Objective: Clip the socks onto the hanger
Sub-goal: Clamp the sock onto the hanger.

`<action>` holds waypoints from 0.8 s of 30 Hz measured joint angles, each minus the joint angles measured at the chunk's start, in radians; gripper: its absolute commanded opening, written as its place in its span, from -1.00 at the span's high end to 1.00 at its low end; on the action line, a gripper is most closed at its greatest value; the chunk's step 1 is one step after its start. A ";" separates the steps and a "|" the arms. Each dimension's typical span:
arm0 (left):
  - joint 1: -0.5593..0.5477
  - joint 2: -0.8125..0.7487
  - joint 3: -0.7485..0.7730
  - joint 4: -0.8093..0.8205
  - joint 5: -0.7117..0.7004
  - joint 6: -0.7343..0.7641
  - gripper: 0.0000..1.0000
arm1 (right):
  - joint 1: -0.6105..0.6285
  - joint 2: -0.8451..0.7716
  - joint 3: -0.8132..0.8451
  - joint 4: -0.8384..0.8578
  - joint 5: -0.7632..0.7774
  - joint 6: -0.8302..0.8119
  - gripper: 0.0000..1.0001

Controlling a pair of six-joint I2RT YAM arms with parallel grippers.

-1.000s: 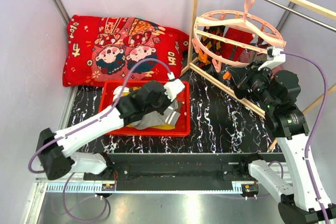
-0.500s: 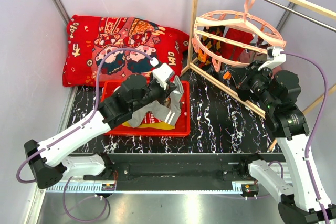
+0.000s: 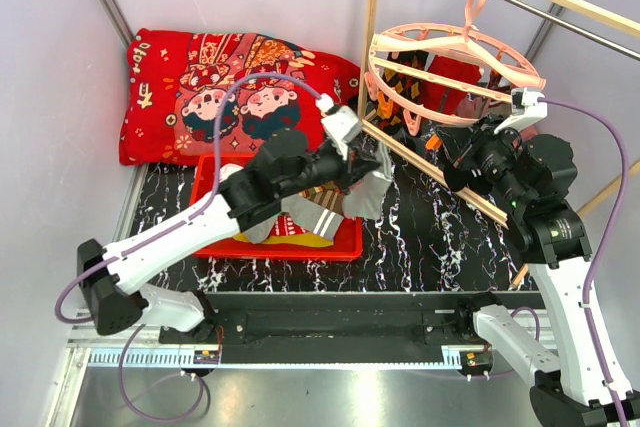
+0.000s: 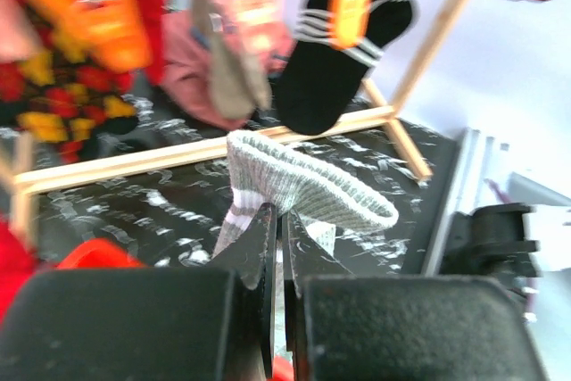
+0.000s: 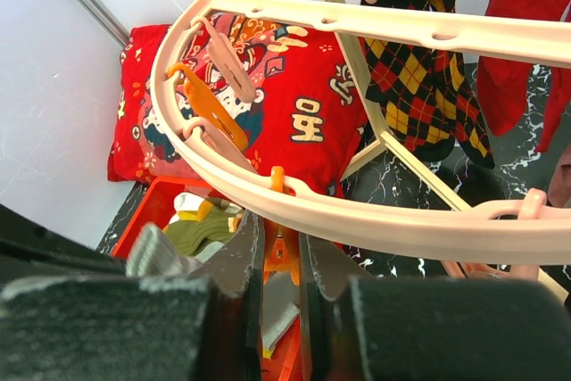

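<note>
Grey sock carried short of the hanger, one clip pinched.
The left gripper (image 4: 277, 220) is clamped on the grey striped sock (image 4: 303, 189), cuff leading, below and left of the hanger (image 5: 401, 28). The right gripper (image 5: 278, 229), the nearer to the hanger, squeezes an orange clip (image 5: 281, 252) under the hanger's rim.

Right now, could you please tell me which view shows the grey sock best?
The left wrist view: the grey sock sits at the centre, ribbed cuff and stripes clear, pinched in the left claw. The top view shows it small, dangling from the claw; the right wrist catches only a grey edge.
</note>
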 measured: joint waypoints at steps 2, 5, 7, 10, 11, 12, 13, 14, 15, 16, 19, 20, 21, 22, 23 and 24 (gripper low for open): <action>-0.028 0.035 0.027 0.005 0.008 -0.013 1.00 | 0.000 0.000 0.000 0.000 -0.004 0.000 0.85; -0.063 0.089 0.066 0.023 0.011 -0.023 1.00 | 0.000 0.000 0.000 0.000 -0.007 0.000 0.85; -0.078 0.127 0.100 0.024 0.010 -0.028 1.00 | 0.000 0.000 0.001 0.000 -0.008 0.000 0.85; -0.089 0.185 0.162 0.020 0.003 -0.031 1.00 | 0.000 0.000 0.005 0.000 -0.015 0.000 0.85; -0.090 0.202 0.182 0.017 -0.002 -0.031 1.00 | 0.000 0.000 0.006 0.000 -0.017 0.000 0.85; -0.093 0.217 0.201 0.017 -0.006 -0.031 1.00 | 0.000 0.000 0.009 0.000 -0.020 0.000 0.85; -0.095 0.231 0.217 0.016 -0.011 -0.031 1.00 | 0.000 0.000 0.011 0.000 -0.024 0.000 0.85; -0.095 0.240 0.227 0.016 -0.014 -0.031 1.00 | 0.000 -0.001 0.012 0.000 -0.026 0.000 0.85; -0.097 0.248 0.235 0.014 -0.018 -0.031 1.00 | 0.000 -0.001 0.013 0.000 -0.028 0.000 0.85; -0.098 0.256 0.244 0.011 -0.021 -0.031 1.00 | 0.000 -0.002 0.013 0.000 -0.031 0.000 0.85; -0.100 0.277 0.267 -0.009 -0.029 -0.031 1.00 | 0.000 -0.003 0.014 0.000 -0.032 0.000 0.85; -0.101 0.283 0.273 -0.011 -0.034 -0.031 1.00 | 0.000 -0.003 0.014 0.000 -0.032 0.000 0.85; -0.103 0.288 0.277 -0.015 -0.038 -0.031 1.00 | 0.000 -0.003 0.014 0.000 -0.032 0.000 0.85; -0.104 0.292 0.280 -0.021 -0.041 -0.031 1.00 | 0.000 -0.003 0.014 0.000 -0.033 0.000 0.85; -0.105 0.295 0.282 -0.023 -0.044 -0.030 1.00 | 0.000 -0.003 0.015 0.000 -0.033 0.000 0.85; -0.105 0.295 0.282 -0.025 -0.046 -0.029 1.00 | 0.000 -0.003 0.015 0.000 -0.033 0.000 0.85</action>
